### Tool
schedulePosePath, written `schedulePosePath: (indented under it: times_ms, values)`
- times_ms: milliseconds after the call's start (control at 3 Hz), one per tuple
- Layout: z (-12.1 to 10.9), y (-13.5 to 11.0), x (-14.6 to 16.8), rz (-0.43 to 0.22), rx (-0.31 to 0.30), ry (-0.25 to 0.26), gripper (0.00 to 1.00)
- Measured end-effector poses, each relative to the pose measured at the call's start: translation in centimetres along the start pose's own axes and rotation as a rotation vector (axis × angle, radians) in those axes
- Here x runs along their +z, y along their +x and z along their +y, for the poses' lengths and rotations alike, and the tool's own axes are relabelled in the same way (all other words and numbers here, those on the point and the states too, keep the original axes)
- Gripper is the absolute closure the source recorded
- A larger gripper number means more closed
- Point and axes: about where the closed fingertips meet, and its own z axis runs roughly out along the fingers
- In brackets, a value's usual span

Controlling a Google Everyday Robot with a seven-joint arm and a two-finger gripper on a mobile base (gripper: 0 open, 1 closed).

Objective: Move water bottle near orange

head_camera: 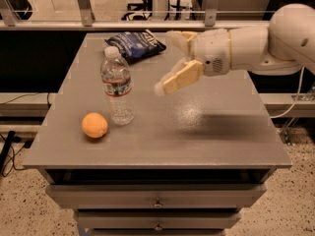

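The water bottle (pixel 117 86) stands upright on the grey table (pixel 197 132), clear and ribbed with a white cap and a white-and-red label. The orange (pixel 94 125) lies just left of the bottle's base, a small gap between them. My gripper (pixel 170 63) is open and empty, raised above the table to the right of the bottle and clear of it. Its cream fingers (pixel 177 78) are spread apart.
A dark blue snack bag (pixel 135 44) lies at the back of the table behind the bottle. The table has drawers (pixel 157 200) below its front edge. A metal rail (pixel 147 23) runs behind the table.
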Motion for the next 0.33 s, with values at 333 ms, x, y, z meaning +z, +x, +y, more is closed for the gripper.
schedulePosePath:
  times_ms: [333]
  values:
    - [-0.36, 0.04, -0.85, 0.006, -0.001, 0.021, 0.00]
